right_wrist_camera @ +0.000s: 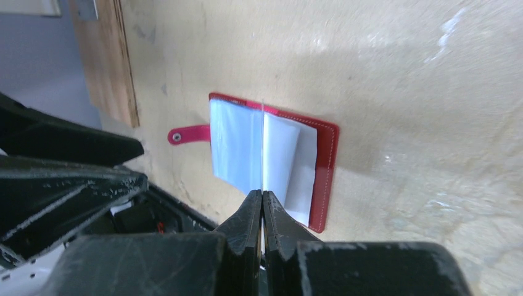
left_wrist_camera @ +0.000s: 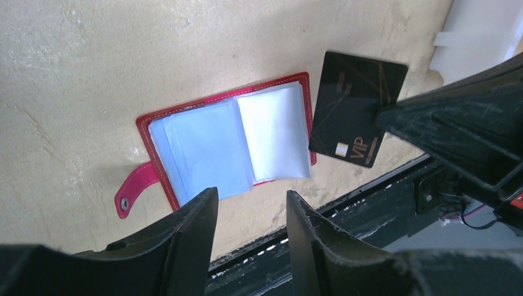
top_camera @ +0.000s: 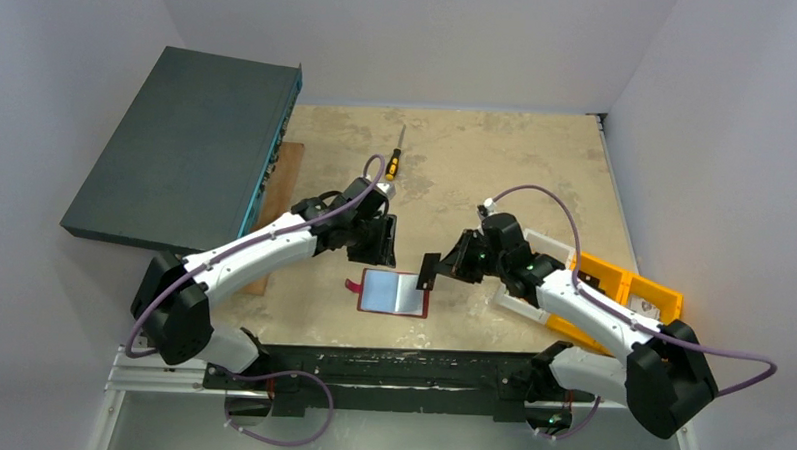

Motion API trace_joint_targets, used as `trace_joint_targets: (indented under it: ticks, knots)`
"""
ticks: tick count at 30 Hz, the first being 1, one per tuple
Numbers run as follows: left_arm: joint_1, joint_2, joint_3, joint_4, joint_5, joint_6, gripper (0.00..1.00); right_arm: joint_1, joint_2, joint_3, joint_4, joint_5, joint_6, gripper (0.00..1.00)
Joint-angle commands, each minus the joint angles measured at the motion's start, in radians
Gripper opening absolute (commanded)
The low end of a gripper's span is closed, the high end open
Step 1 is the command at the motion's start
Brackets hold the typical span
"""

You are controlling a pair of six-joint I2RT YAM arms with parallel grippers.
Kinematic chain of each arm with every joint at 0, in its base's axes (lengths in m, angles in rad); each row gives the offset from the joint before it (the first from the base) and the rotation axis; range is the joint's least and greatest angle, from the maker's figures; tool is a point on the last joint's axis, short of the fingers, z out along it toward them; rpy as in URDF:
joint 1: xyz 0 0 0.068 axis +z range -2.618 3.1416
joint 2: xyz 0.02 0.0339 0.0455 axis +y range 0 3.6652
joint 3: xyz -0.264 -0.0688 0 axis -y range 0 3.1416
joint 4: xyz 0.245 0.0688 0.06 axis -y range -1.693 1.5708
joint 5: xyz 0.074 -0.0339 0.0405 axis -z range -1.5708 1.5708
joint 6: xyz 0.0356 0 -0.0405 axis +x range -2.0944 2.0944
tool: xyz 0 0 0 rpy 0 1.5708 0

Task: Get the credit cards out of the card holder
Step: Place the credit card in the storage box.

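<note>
Right fingers [right_wrist_camera: 247, 217] pinch black card [left_wrist_camera: 354, 111]; left fingers [left_wrist_camera: 185, 242] parted near open card holder [right_wrist_camera: 327, 172].

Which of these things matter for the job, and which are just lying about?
Job: card holder, open; black card, pinched in the right gripper.
Lying about: screwdriver; orange bin; white bin; wooden board; dark grey box.
</note>
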Motion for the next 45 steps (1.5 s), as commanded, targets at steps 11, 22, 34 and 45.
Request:
trace_joint_targets:
  ticks: [11, 22, 34, 45]
  knots:
    - [0.003, -0.113, 0.053, -0.087, 0.100, 0.112, 0.45, -0.007, -0.076, 0.432, -0.700, 0.617, 0.043, 0.00]
    - [0.003, -0.171, 0.015, -0.097, 0.146, 0.131, 0.45, -0.025, 0.156, 0.697, -1.257, 1.034, 0.295, 0.00]
    - [0.003, -0.186, 0.021, -0.128, 0.148, 0.155, 0.45, -0.325, 0.107, 0.613, -1.252, 1.071, 0.238, 0.00]
    - [0.003, -0.159, 0.044, -0.148, 0.153, 0.159, 0.45, -0.490, 0.104, 0.556, -1.247, 1.139, 0.216, 0.00]
